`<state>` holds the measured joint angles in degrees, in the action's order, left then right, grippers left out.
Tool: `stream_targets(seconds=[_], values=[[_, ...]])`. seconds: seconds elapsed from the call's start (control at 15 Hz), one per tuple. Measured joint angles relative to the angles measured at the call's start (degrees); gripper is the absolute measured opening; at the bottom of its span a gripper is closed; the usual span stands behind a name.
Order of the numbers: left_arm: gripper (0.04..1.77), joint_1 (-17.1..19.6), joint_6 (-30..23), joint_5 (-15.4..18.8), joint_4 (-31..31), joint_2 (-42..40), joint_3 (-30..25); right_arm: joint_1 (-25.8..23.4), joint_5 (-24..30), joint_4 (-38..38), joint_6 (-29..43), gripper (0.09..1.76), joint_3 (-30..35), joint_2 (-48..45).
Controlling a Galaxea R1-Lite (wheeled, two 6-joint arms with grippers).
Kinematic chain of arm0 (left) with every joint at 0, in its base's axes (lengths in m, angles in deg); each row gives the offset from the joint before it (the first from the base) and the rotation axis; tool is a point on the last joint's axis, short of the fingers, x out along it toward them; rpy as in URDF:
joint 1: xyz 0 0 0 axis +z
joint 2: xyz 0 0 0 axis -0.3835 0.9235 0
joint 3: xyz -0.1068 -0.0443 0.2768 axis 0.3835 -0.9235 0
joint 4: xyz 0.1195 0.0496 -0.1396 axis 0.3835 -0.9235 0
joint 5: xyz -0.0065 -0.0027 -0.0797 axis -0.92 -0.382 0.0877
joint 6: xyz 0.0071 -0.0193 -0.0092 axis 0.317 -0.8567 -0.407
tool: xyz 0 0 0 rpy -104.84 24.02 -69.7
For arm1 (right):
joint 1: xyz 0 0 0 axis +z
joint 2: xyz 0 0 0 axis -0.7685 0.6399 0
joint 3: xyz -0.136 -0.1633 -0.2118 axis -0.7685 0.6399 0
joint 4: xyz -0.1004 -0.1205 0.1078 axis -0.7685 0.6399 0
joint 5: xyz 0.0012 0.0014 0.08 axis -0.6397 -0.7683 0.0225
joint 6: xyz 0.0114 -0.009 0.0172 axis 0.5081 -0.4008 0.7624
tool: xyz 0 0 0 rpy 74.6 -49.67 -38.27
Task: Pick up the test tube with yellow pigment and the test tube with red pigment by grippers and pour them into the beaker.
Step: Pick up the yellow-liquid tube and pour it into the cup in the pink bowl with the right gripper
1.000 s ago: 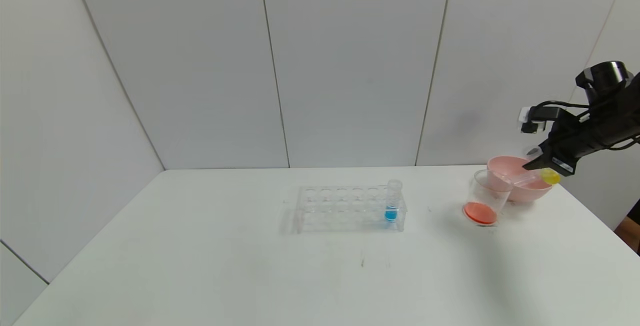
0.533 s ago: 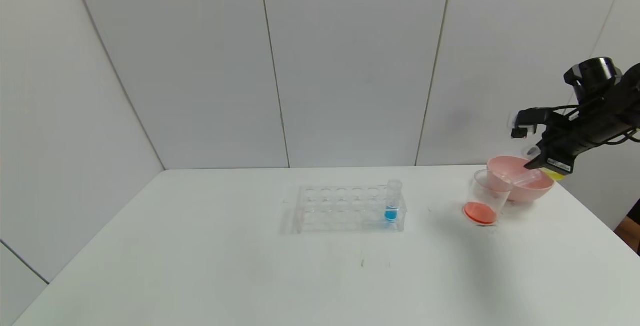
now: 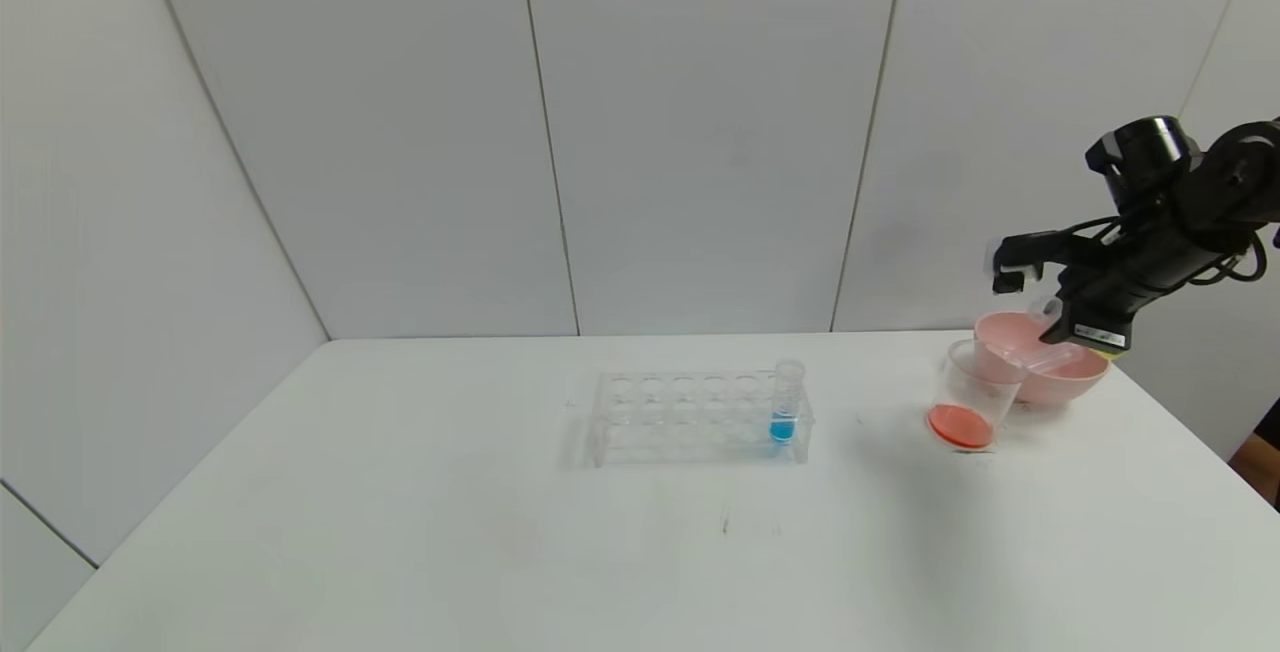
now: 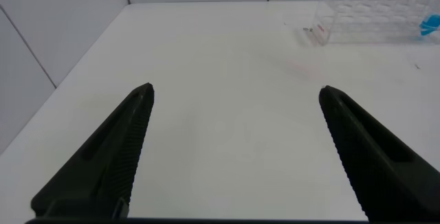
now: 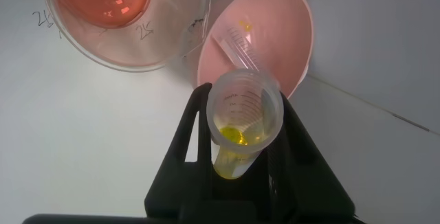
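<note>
Holding the test tube with yellow pigment [image 5: 242, 124], your right gripper [image 5: 240, 141] has both fingers [image 5: 196, 124] clamped against the tube's sides, and it hangs over the pink bowl [image 3: 1040, 377], just behind the beaker [image 3: 972, 397]. From the wrist view the tube's open mouth faces the camera, with the beaker ahead of the fingertips and off to one side and the bowl directly beyond them; a small yellow pool sits inside the tube. From the head view the tube's long axis appears tilted, mouth leaning toward the beaker, though the fingers hide most of it. The beaker already carries red-orange liquid at its bottom, and a clear empty tube [image 5: 237, 44] lies in the bowl, likely the spent red one. For a clean pour, bring the mouth over the beaker's rim first, since it looks nearer the bowl now, then roll the wrist slowly so the mouth drops below the rounded end. Your left gripper [image 4: 234, 148] is parked over bare bench [image 4: 227, 93], fingers spread wide, holding nothing, well apart from the rack [image 3: 700, 417] with its blue tube [image 3: 785, 402].
</note>
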<state>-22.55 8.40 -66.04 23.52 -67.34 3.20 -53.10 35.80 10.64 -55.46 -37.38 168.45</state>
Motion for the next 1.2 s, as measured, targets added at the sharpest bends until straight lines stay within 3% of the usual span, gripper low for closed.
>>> stream_targets(seconds=[0.47,1.2], values=[[1.72,0.0,0.0,0.0,0.0,0.0,0.0,2.9,-6.2,3.0,-1.9,0.52,0.0,0.3],[1.72,0.0,0.0,0.0,0.0,0.0,0.0,4.5,-11.0,3.8,-2.9,0.52,0.0,2.0]])
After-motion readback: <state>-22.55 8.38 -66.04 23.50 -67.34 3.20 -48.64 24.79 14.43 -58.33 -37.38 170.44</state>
